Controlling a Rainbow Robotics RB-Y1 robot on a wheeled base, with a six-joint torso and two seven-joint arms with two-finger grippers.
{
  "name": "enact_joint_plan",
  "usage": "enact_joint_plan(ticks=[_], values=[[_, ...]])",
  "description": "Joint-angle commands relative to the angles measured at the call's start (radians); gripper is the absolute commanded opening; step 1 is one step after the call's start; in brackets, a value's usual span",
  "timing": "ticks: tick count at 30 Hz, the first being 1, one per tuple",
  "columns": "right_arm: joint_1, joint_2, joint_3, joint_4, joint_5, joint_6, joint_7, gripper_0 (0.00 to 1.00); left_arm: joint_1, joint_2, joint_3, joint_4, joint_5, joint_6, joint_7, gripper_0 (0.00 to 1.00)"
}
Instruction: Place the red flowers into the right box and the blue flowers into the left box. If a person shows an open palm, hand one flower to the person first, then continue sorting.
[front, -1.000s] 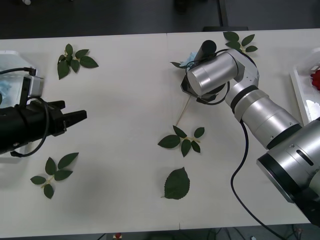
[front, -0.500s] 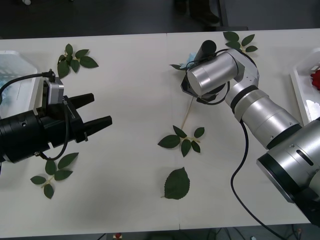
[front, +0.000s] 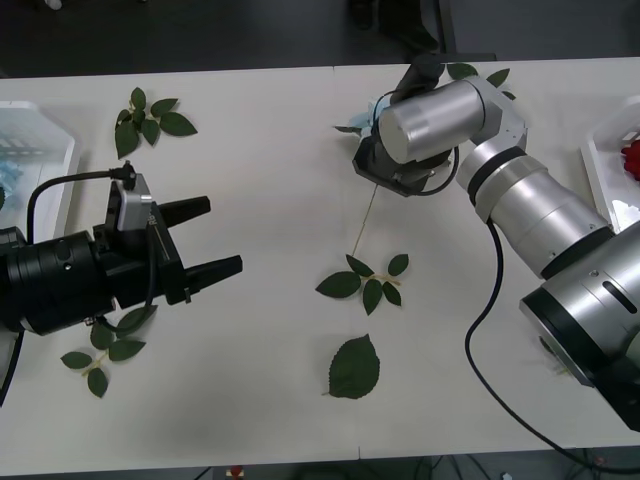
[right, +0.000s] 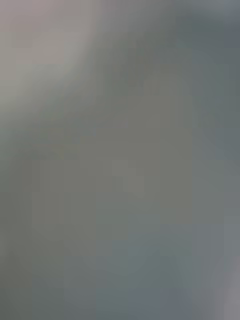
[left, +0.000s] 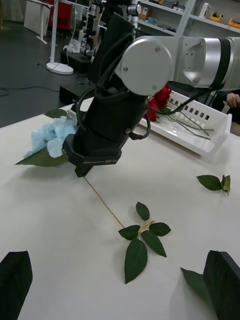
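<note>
A blue flower (front: 374, 110) lies on the white table at the far middle, and its thin stem (front: 366, 222) runs toward me to a leaf cluster (front: 366, 280). My right arm's wrist (front: 425, 125) covers it from above. In the left wrist view the right gripper (left: 82, 167) is pressed down at the top of the stem beside the bloom (left: 50, 140). My left gripper (front: 224, 235) is open and empty, raised over the table's left half and pointing right. Red flowers (front: 632, 157) lie in the right box (front: 598, 175). The left box (front: 57, 128) is at the far left.
Loose green leaf sprigs lie at the back left (front: 150, 118), front left (front: 100, 345) and back right (front: 480, 80). A single leaf (front: 355, 368) lies at front centre. In the left wrist view the right box (left: 200, 142) stands behind the right arm.
My left gripper has moved right toward the table's middle, and its fingers still stand apart. The right wrist has shifted slightly toward the far edge over the blue flower.
</note>
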Motion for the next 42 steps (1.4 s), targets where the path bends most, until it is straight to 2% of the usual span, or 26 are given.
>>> enact_joint_plan(ticks=[1, 7, 13, 17, 24, 31, 38, 42], values=[[-0.051, -0.094, -0.061, -0.146, -0.119, 0.01, 0.17, 0.0, 0.003, 0.0, -0.029, 0.015, 0.021, 0.0, 0.012, 1.0], [-0.051, -0.171, -0.17, -0.31, -0.403, 0.01, 0.446, 0.0, -0.003, 0.0, -0.028, 0.028, 0.038, 0.001, 0.012, 1.0], [-0.04, -0.261, -0.193, -0.345, -0.849, 0.008, 0.724, 0.0, -0.003, 0.005, -0.028, 0.028, 0.038, 0.001, 0.012, 1.0], [-0.016, -0.294, -0.193, -0.351, -1.042, 0.024, 0.92, 0.0, -0.003, 0.005, -0.028, 0.027, 0.047, 0.001, 0.012, 1.0], [0.041, -0.335, -0.193, -0.397, -1.253, 0.047, 1.178, 0.0, -0.016, 0.009, -0.029, 0.027, 0.092, 0.003, 0.032, 1.0], [0.17, -0.367, -0.193, -0.551, -1.449, 0.022, 1.287, 0.0, -0.109, 0.014, -0.029, 0.021, 0.057, 0.038, 0.257, 1.0], [0.262, -0.367, -0.194, -0.718, -1.472, -0.05, 1.316, 0.0, -0.215, -0.015, -0.052, 0.018, -0.051, 0.014, 0.475, 1.0], [0.293, -0.357, -0.194, -0.763, -1.475, -0.064, 1.33, 0.0, -0.264, -0.031, -0.085, 0.018, -0.108, -0.022, 0.576, 1.0]])
